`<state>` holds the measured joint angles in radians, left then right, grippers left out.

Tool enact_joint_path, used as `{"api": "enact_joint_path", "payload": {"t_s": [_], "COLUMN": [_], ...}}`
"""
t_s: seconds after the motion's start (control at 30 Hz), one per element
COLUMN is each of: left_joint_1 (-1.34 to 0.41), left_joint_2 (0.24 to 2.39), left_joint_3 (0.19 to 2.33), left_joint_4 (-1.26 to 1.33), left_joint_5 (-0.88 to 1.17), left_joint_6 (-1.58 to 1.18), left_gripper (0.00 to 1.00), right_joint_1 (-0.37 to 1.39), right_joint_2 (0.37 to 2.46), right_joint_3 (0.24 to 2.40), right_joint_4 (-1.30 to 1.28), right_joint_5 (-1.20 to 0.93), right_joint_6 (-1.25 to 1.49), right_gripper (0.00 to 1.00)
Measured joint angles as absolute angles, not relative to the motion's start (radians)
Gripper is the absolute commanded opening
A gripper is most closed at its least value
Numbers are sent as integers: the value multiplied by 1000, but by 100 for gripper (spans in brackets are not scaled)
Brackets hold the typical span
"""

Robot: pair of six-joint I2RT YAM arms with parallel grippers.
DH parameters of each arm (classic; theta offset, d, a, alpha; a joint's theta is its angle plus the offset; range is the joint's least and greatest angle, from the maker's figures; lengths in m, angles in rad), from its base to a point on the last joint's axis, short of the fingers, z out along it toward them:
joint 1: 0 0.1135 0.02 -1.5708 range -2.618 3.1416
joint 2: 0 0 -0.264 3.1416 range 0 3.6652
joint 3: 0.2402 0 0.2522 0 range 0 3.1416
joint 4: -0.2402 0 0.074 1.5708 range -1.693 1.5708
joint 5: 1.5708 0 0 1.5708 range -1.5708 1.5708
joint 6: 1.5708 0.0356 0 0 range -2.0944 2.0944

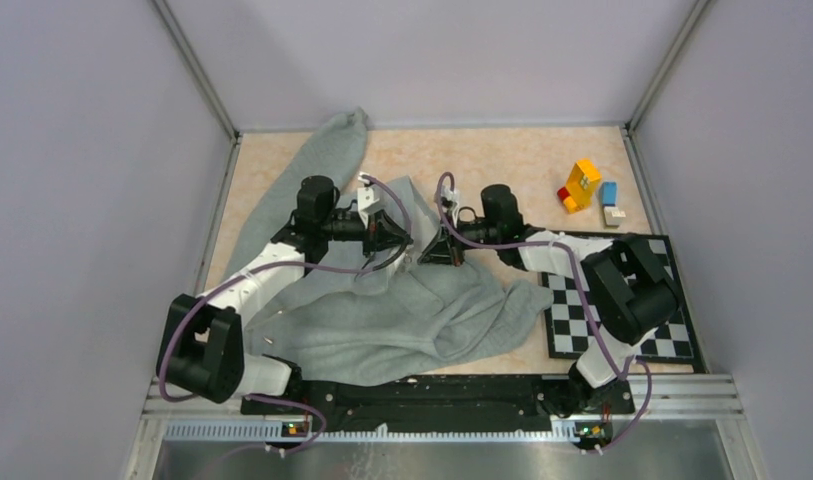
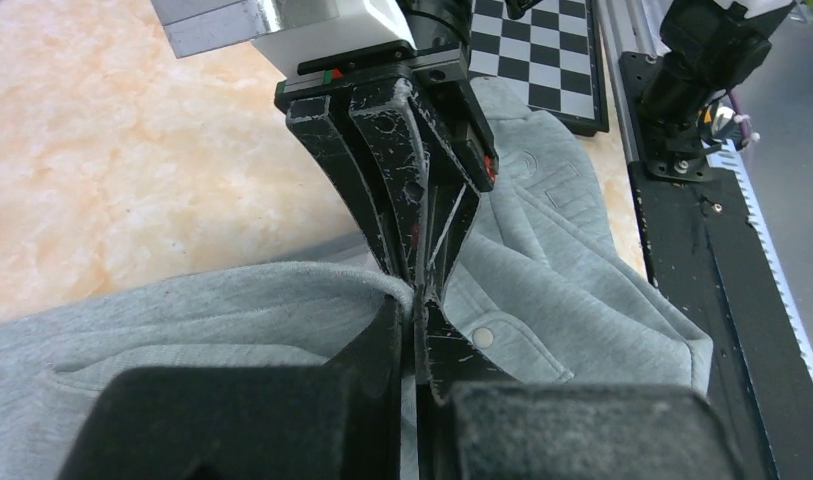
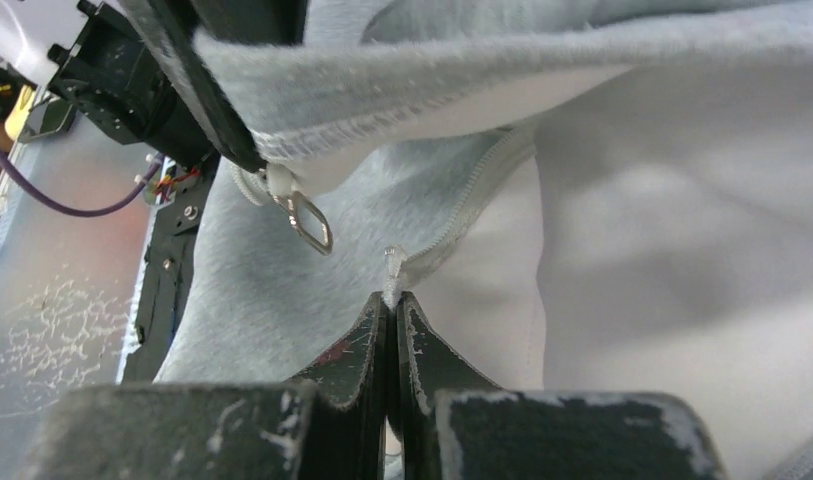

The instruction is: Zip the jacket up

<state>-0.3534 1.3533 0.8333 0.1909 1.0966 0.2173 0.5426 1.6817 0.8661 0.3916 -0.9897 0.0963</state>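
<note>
Left end effector (image 2: 414, 300) and right end effector (image 3: 392, 302), tip to tip, pinch the jacket (image 1: 402, 320).

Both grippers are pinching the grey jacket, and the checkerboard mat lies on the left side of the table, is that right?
Not quite. The left gripper and right gripper do pinch the grey jacket, but the checkerboard mat lies on the right side of the table, not the left; the top external view shows it.
</note>
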Motion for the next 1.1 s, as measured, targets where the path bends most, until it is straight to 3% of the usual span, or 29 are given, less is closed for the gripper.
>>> {"api": "enact_joint_path", "payload": {"t_s": [0.67, 1.1], "left_joint_1": [-352, -352], "left_joint_2": [1380, 1377], "left_joint_3": [839, 840], "left_joint_4": [121, 118], "left_joint_5": [1155, 1116], "left_joint_6": [291, 313], "left_gripper": [0, 0], "right_joint_1": [580, 580], "right_joint_2": [1672, 1671], "right_joint_3": [863, 864], "right_joint_4": [518, 459], "right_joint_5": [-1077, -1111], "right_joint_6": [149, 125], "right_gripper": [0, 0]}}
